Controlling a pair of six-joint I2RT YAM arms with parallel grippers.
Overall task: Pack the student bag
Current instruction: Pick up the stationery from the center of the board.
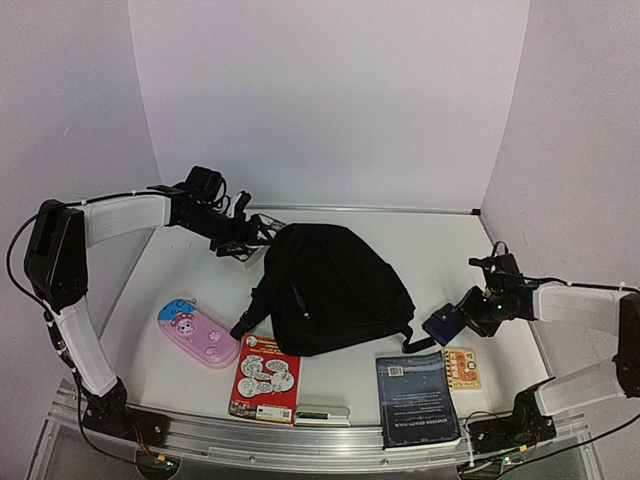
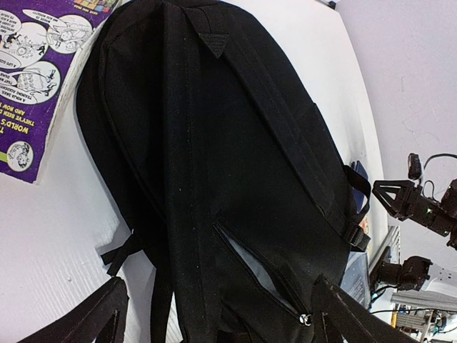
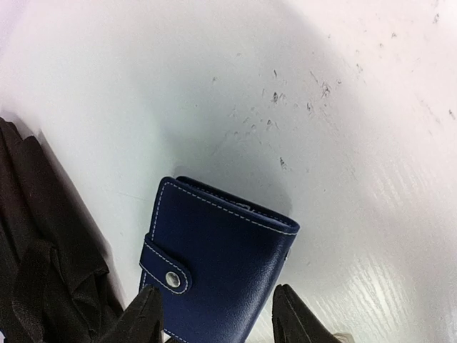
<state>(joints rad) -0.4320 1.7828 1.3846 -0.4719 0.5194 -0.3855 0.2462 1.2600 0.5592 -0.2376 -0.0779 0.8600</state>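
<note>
Starting at the right tool: open over the dark-blue pouch, snap tab facing the camera, lying on the worktop. Just beside it, to the left, black fabric of the student bag.

Over at the left tool: fingers spread wide, clamped on nothing, hanging over the far-left end of the student bag, either side of a zip opened only to a slit. Greyish lining showing through, zip pull close by one finger.

Farther out: student bag lying flat mid-worktop between the two arms, straps trailing toward the near left.

Judged as the first packing step: pouch not yet in hand, none of the loose things apparently packed yet. Next move likely calls for widening that slit, pinching fabric or pull with the left tool and lifting. Then carrying the pouch across and lowering it edge-first into the opening. Too narrow as it lies, and soft cloth apt to sag shut.

Counted from overhead: one student bag, one pouch, one pink case, two books (a red comic book and a dark-blue book), one small orange booklet, one pale marker-like bar. Also a third book, a purple comic-style one, by the left tool.
</note>
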